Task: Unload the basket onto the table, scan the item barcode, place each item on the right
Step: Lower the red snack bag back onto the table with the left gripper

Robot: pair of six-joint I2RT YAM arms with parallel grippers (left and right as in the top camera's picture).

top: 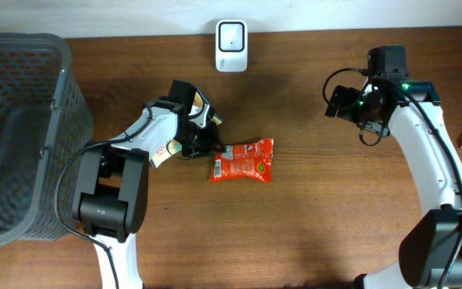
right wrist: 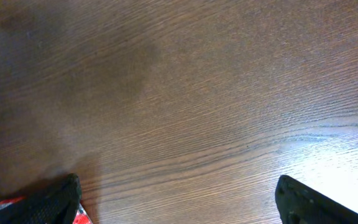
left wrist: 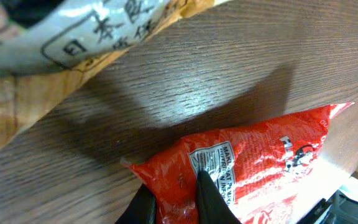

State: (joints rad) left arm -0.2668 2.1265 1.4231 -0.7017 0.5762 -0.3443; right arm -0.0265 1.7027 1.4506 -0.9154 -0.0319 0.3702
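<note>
One red packet (top: 245,160), one beige packet (top: 160,153), one scanner (top: 231,35), one basket (top: 54,40).

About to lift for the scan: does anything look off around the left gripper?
Nothing spilled or torn. The left gripper pinches the red plastic snack packet near one corner, so it may hang crooked. A tan-and-white printed packet lies under that arm, close by.

Looks like a shop checkout set-up: white boxy barcode scanner (top: 231,46) on brown wooden counter (top: 311,209), grey mesh basket (top: 69,104) at left.
</note>
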